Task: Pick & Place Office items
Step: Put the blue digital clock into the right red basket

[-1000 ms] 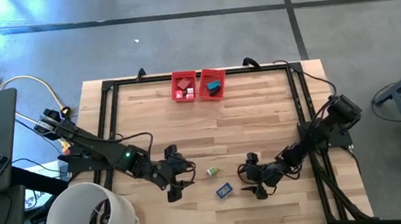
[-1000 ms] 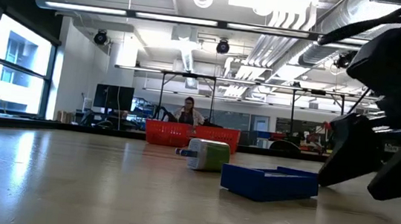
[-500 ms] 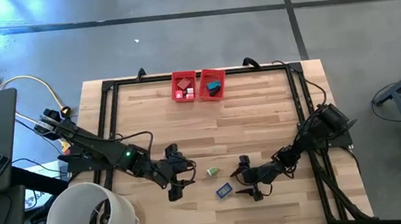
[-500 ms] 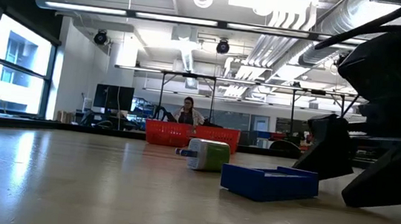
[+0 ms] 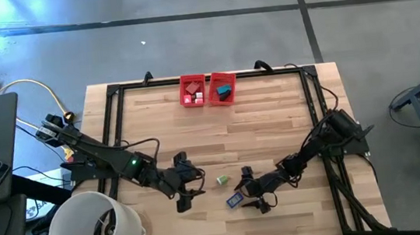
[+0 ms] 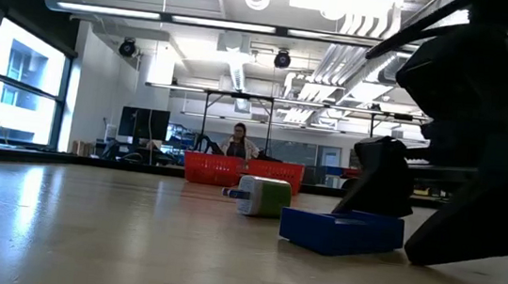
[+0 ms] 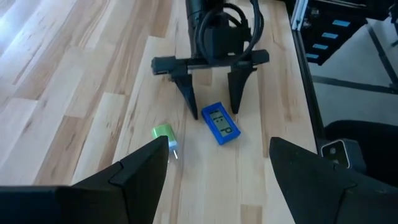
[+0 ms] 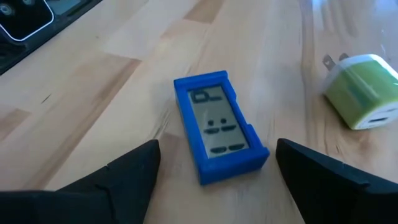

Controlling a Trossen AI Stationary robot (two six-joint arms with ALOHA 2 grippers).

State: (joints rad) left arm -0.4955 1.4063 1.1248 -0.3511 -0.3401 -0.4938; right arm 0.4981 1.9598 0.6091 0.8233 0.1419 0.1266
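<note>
A dark blue flat piece [image 5: 235, 200] lies on the wooden table near its front edge, also seen in the right wrist view [image 8: 217, 127]. A green-and-white piece [image 5: 221, 180] rests on its side just beyond it. My right gripper [image 5: 250, 191] stands open, low over the table, with a finger on either side of the blue piece's right end [image 7: 224, 118], touching nothing. My left gripper [image 5: 192, 188] hangs open above the table, left of both pieces. Small red, white and teal pieces lie in two red bins [image 5: 207, 89].
The two red bins stand side by side at the table's far edge. A big white bucket [image 5: 96, 227] sits off the near left corner. A black frame [image 5: 315, 114] runs along the table's sides. Bare wood lies between the bins and the pieces.
My right gripper has slid toward the table's left, low over the wood, and rolled at the wrist, so its open fingers now flank the blue piece. Neither piece has moved.
</note>
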